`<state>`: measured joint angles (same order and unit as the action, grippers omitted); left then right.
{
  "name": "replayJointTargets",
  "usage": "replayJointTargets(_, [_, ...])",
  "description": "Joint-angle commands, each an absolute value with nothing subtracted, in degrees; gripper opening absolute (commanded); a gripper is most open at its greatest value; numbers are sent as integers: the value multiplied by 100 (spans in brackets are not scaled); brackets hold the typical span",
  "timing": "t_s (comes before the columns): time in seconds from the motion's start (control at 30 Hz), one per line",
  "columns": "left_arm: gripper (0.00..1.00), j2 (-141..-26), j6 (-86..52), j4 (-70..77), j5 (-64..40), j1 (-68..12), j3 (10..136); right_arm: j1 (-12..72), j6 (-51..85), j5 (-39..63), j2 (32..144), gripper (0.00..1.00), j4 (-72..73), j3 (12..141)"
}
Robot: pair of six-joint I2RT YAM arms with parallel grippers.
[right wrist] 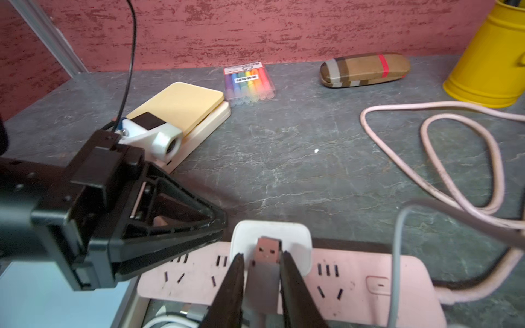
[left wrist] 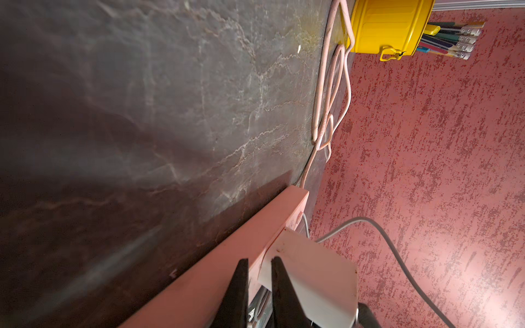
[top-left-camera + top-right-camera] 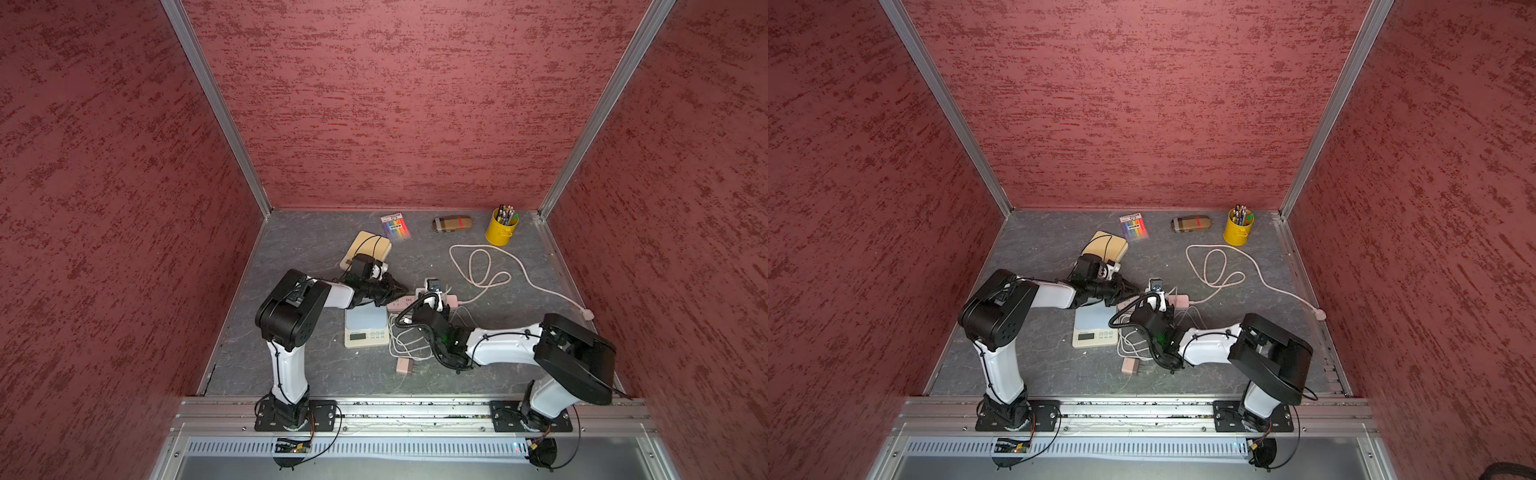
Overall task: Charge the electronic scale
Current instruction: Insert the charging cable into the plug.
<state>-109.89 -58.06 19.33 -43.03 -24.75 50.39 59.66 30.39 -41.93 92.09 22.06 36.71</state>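
— What is closest to us?

— The metal rail (image 3: 415,409) at the front. I am bolted to it.

— Start from the left. What is your left pincer doing?

— My left pincer (image 1: 224,226) lies low and turned on its side. Its fingers are pinched to a thin gap on the far edge of the pink plug board (image 1: 355,272). It is just beside the white charger block (image 1: 298,235) that sticks up from the board.

— Where is the scale?

— The scale (image 3: 365,328) sits flat on the grey table (image 3: 311,365), near the middle. Its little screen faces the rail. Its back end hides under my left arm (image 3: 336,295), and the plug board lies just behind it. A messy white wire (image 3: 399,345) lies just beside it on the right.

— And your right pincer?

— My right pincer (image 1: 262,253) squeezes the grey plug (image 1: 261,281) from both sides. The shiny metal tip points at the charger block, and all of the tip shows. I cannot tell if it touches the block.

— What is further right?

— A pink cord (image 1: 412,107) runs in loops from the plug board. A yellow can (image 3: 500,232) of pencils stands in the far corner.
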Motion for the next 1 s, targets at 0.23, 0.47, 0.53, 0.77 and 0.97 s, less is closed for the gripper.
replayJointTargets(0.23, [18,-10952,-5444,1796,-4274,-2522,5177,5750,3876,-3397,8573,44,1241,3839])
replayJointTargets(0.47, [19,-10563,-4838,1510,-4234,-2531,5107,5394,4764,-3558,7603,46,-76,4028])
replayJointTargets(0.53, [22,-10363,-4436,1276,-4172,-2540,5113,5183,5048,-3398,7327,46,-801,4131])
replayJointTargets(0.77, [38,-9497,-2489,267,-3601,-2846,5192,4024,5753,-1736,6852,51,-2805,4014])
replayJointTargets(0.97, [50,-8976,-330,-265,-2878,-3892,5260,3705,5817,-959,6805,54,-2902,3604])
